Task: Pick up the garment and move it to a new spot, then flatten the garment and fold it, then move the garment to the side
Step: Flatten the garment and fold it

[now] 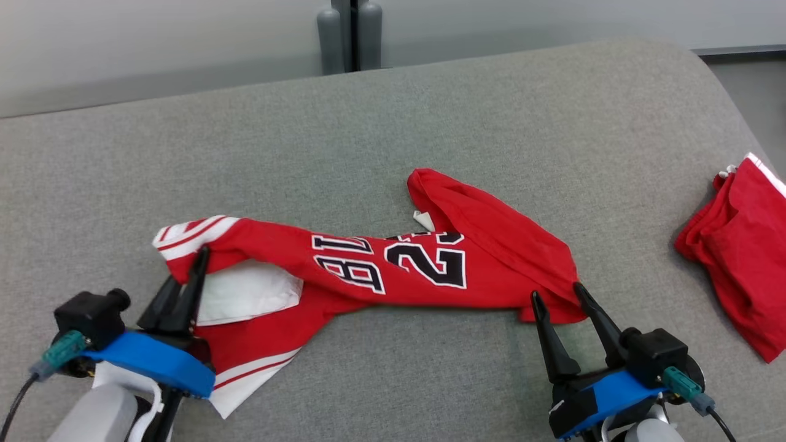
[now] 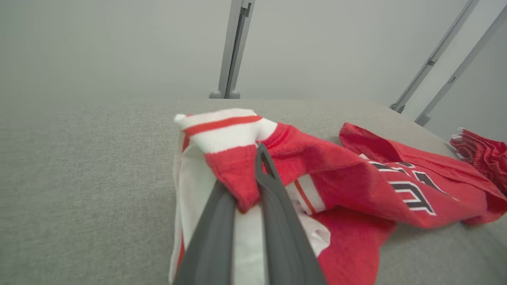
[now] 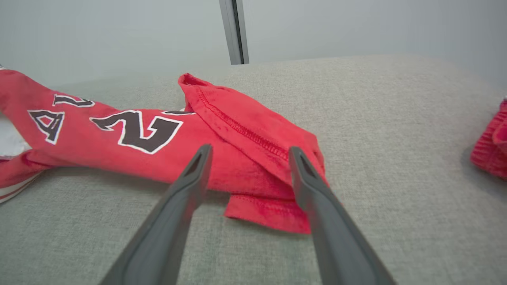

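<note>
Your left tool (image 1: pixel 195 264) is pinched shut on the striped end of the garment (image 1: pixel 393 270), which lies across the middle of the surface (image 1: pixel 393 123). Your right tool (image 1: pixel 556 290) stands wide, straddling the opposite hem, likely to pull both ends taut.

The red jersey (image 1: pixel 503 258) carries black print edged in white. Across its middle a large number 2 (image 1: pixel 430 264) reads clearly. A second digit (image 1: pixel 424 237) just beside it is mostly lost in a fold. Toward the jersey's striped end sit creased block letters (image 1: pixel 350 270), possibly a B and a U. The white tag (image 1: pixel 422 219) near its hem is too small to read.
</note>
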{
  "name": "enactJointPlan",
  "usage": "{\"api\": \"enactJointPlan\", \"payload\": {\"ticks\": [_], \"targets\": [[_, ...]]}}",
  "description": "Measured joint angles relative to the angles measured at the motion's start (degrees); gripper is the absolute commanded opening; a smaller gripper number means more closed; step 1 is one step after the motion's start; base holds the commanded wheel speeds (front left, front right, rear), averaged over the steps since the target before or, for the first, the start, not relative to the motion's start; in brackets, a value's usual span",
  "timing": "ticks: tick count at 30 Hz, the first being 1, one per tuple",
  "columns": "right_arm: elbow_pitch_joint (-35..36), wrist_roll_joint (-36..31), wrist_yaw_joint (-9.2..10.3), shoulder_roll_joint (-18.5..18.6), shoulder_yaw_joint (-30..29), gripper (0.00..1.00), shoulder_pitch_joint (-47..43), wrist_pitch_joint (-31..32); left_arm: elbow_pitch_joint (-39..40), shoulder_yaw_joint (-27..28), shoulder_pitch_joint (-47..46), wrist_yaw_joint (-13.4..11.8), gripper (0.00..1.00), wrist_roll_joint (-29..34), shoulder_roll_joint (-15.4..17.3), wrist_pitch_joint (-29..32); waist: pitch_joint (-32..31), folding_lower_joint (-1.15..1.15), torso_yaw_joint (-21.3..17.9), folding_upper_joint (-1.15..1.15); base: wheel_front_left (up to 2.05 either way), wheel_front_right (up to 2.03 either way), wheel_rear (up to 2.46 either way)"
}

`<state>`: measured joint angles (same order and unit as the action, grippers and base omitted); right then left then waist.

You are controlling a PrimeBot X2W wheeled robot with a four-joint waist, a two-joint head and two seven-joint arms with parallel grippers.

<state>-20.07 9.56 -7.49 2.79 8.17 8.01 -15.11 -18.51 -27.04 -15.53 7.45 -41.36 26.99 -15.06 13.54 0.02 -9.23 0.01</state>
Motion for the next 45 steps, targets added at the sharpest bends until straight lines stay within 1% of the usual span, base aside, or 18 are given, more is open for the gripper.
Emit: {"api": "enactJointPlan", "payload": {"ticks": [1,2,3,6,11,18,24,28,37,38,39,40,41,42,45], "targets": [[0.44,-0.02,0.0,-0.02,-0.01,1.0,-0.01,0.0,-1.88,0.86,-0.66,0.0,0.4,-0.54,-0.02,0.0,0.52,0.0,-0.23,0.0,0.0,0.0,0.0],[0.76,-0.14,0.0,-0.01,-0.08,1.0,0.0,0.0,-3.48,1.27,-1.25,0.0,0.73,-0.54,-0.02,0.0,0.93,0.0,-0.42,0.0,0.0,0.0,0.0],[0.96,-0.36,0.0,-0.01,-0.12,1.0,-0.01,0.0,-5.26,2.16,-1.77,0.0,1.0,-0.54,-0.12,0.01,1.21,-0.01,-0.54,0.0,0.0,0.0,0.0],[1.35,-0.45,0.0,-0.01,-0.48,1.0,-0.06,0.0,-8.61,3.69,-3.57,0.0,1.0,-0.42,-0.57,0.0,1.48,-0.01,-0.7,0.0,0.0,0.0,0.0],[1.25,-0.89,0.0,0.0,-1.33,1.0,-0.49,0.0,-9.83,7.26,-3.17,0.0,1.0,1.04,-2.93,0.0,0.39,-0.02,-0.09,0.0,0.0,0.0,0.0],[0.24,-1.77,0.0,-0.02,-2.49,1.0,-1.75,0.0,-7.46,13.19,4.28,0.0,1.0,4.53,-7.19,0.0,-1.96,-0.03,1.88,-0.01,0.0,0.0,0.0],[-1.93,-3.86,0.0,-0.03,-2.98,1.0,-3.14,0.0,-6.61,14.74,10.49,0.0,1.0,6.22,-10.03,0.0,-3.58,-0.03,3.61,-0.01,0.0,0.0,0.0],[-5.09,-5.31,0.0,0.02,-5.17,1.0,-3.66,0.0,-5.92,14.38,11.96,0.0,1.0,7.2,-11.16,0.0,-4.09,-0.03,4.65,-0.01,0.0,0.0,0.0],[-8.39,-5.89,0.0,-0.01,-6.12,1.0,-3.51,0.0,-5.52,13.38,11.95,0.0,1.0,7.24,-11.32,0.0,-3.62,-0.02,6.2,-0.01,0.0,0.0,0.0],[-8.59,-5.87,0.0,-0.01,-6.17,0.95,-3.42,0.0,-5.48,13.36,11.9,0.0,1.0,7.19,-11.26,0.0,-3.58,-0.02,6.22,-0.01,0.0,0.0,0.0],[-8.76,-5.82,0.0,-0.01,-6.23,0.84,-3.28,0.0,-5.46,13.35,11.9,0.0,1.0,7.14,-11.14,0.0,-3.56,-0.02,6.2,-0.01,0.0,0.0,0.0],[-8.96,-5.82,0.0,-0.01,-6.27,0.45,-3.09,0.0,-5.46,13.35,11.9,0.0,1.0,7.09,-11.05,0.0,-3.56,-0.02,6.17,-0.01,0.0,0.0,0.0],[-9.1,-5.76,0.0,-0.01,-6.31,0.26,-2.86,0.0,-5.46,13.34,11.9,0.0,1.0,7.09,-11.0,0.0,-3.59,-0.02,6.12,-0.01,0.0,0.0,0.0],[-9.09,-5.34,0.0,-0.01,-6.21,0.0,-2.67,0.0,-5.45,13.36,11.9,0.0,1.0,7.09,-11.0,0.0,-3.67,-0.02,6.03,-0.01,0.0,0.0,0.0],[-8.28,-3.97,0.0,-0.01,-5.64,0.0,-2.56,0.01,-5.46,13.39,11.95,0.0,1.0,7.09,-11.03,0.0,-4.16,-0.02,5.57,-0.01,0.0,0.0,0.0]]}}
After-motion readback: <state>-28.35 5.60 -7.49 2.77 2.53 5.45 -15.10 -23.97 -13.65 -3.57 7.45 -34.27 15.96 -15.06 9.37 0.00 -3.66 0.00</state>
